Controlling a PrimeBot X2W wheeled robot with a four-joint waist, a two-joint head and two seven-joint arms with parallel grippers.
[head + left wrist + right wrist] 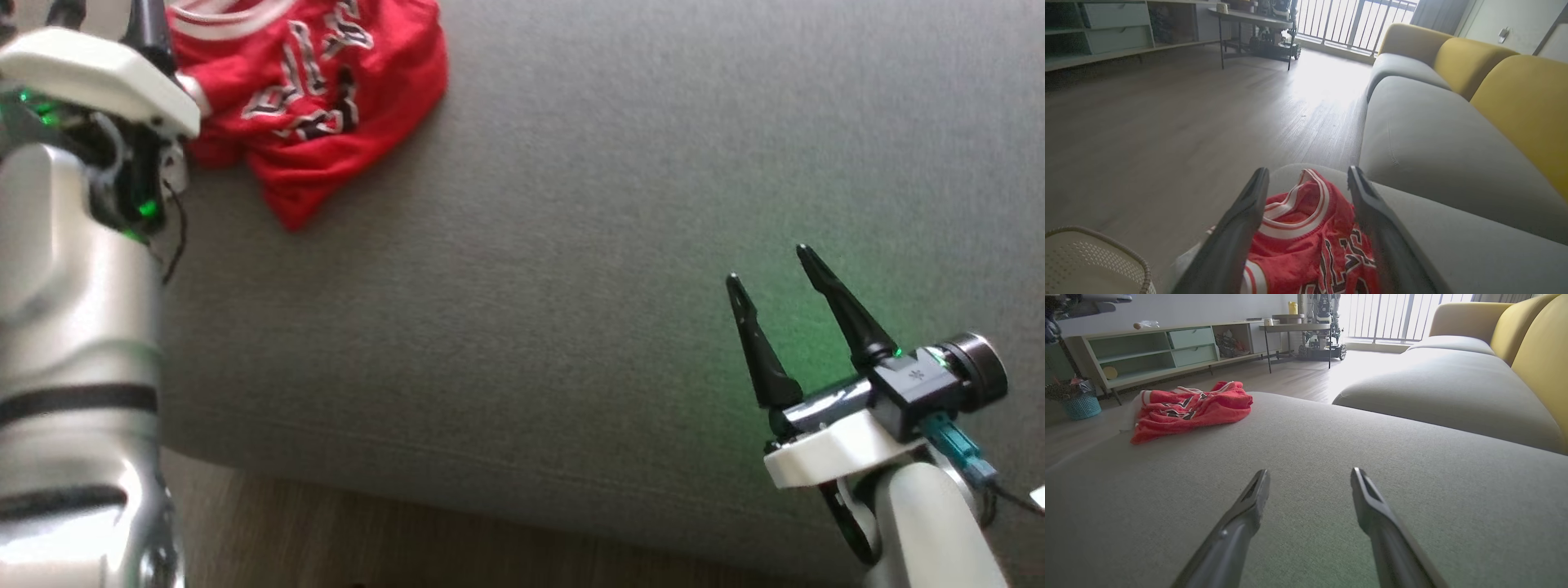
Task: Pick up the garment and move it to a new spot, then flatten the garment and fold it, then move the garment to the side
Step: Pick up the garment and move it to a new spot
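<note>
Head view: the red jersey [310, 90] lies crumpled at the upper left of the grey sofa cushion [571, 204], beside the left arm [73, 286]. The right gripper [769, 265] hovers over bare cushion, well apart from it, fingers spread and holding nothing.

Left wrist view: the left gripper [1307, 170] stands wide open over the jersey's collar. Whether its fingers touch the cloth is hard to tell.

Right wrist view: the fingers are spread, and the jersey lies well off to the left.

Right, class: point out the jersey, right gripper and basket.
jersey [318, 98]: head view, its lettered front.
right gripper [766, 264]: head view, midway between its fingertips.
basket [1086, 253]: left wrist view, its perforated wall.
</note>
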